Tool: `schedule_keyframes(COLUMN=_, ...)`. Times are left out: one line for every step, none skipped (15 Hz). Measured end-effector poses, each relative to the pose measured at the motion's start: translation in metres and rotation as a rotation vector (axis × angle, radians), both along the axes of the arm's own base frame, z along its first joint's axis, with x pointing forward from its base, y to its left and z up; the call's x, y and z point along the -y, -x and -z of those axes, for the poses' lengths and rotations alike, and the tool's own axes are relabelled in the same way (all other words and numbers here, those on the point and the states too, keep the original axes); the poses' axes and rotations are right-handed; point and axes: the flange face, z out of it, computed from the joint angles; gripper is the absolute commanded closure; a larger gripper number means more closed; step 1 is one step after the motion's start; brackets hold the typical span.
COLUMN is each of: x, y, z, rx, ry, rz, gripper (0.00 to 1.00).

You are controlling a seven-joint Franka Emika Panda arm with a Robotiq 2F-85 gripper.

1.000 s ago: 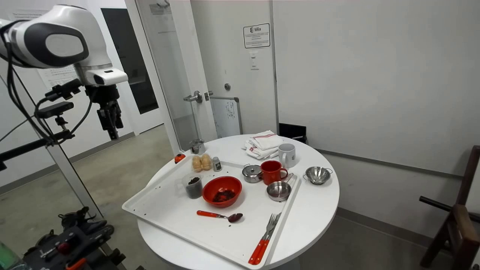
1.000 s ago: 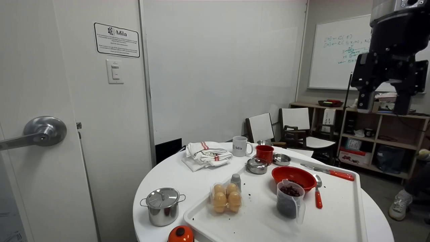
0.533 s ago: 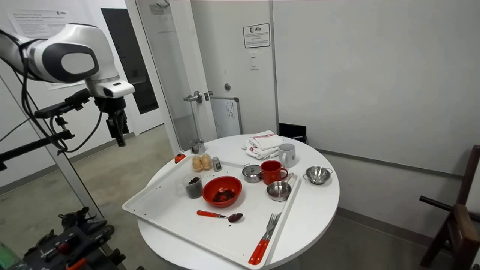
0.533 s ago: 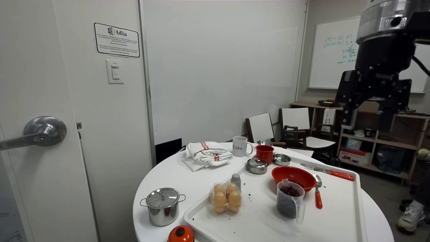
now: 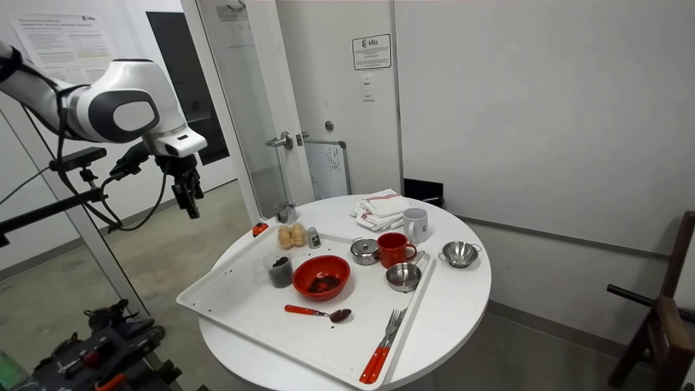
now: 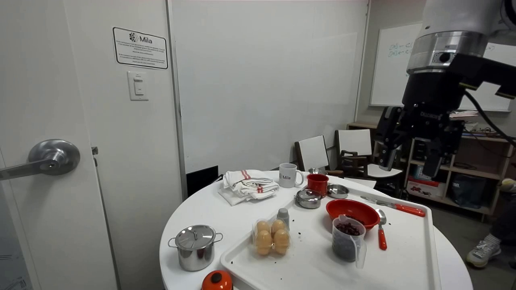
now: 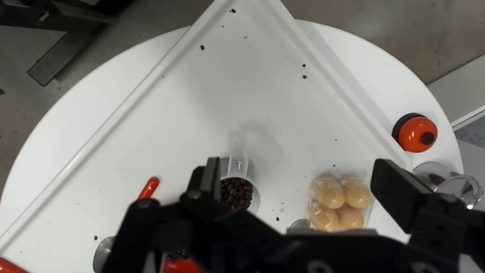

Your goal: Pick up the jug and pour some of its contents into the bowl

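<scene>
the clear jug [image 6: 344, 246], holding dark beans [image 7: 237, 193], stands upright on the white tray [image 5: 239, 296], just beside the red bowl [image 5: 310, 271]. a spoon [image 5: 310, 311] lies near the bowl. the gripper [image 6: 410, 164] hangs well above, its fingers spread wide apart.

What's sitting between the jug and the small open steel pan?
The red bowl, with some dark bits in it. Both exterior views show it standing between the jug and the pan.

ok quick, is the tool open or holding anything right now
Tool: open, holding nothing; the clear plastic jug stands apart from it on the tray.
</scene>
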Motion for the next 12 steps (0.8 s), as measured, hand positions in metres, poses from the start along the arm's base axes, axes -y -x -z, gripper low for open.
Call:
schedule_keyframes(x=0.000, y=0.000, z=0.000, rx=0.000, ry=0.000, rz=0.001, gripper=0.00)
schedule_keyframes(x=0.000, y=-0.001, z=-0.001, rx=0.001, ry=-0.001, rz=0.001, gripper=0.00)
schedule_keyframes(x=0.000, y=-0.001, z=-0.001, rx=0.002, ry=-0.001, rz=0.001, gripper=0.00)
schedule_keyframes(x=0.000, y=-0.001, z=0.000, rx=0.000, ry=-0.001, rz=0.002, gripper=0.00)
schedule_keyframes(x=0.001, y=-0.001, z=0.001, rx=-0.009, ry=0.003, rz=0.005, gripper=0.00)
schedule_keyframes(x=0.002, y=-0.002, z=0.004, rx=-0.022, ry=0.011, rz=0.011, gripper=0.00)
schedule_keyframes(x=0.003, y=-0.006, z=0.008, rx=-0.037, ry=0.023, rz=0.023, gripper=0.00)
schedule_keyframes(x=0.003, y=-0.011, z=0.014, rx=-0.055, ry=0.038, rz=0.038, gripper=0.00)
schedule_keyframes(x=0.004, y=-0.019, z=0.020, rx=-0.075, ry=0.053, rz=0.056, gripper=0.00)
schedule_keyframes(x=0.005, y=-0.027, z=0.027, rx=-0.098, ry=0.065, rz=0.073, gripper=0.00)
schedule_keyframes(x=0.007, y=-0.036, z=0.034, rx=-0.120, ry=0.073, rz=0.089, gripper=0.00)
schedule_keyframes(x=0.009, y=-0.046, z=0.042, rx=-0.139, ry=0.079, rz=0.103, gripper=0.00)
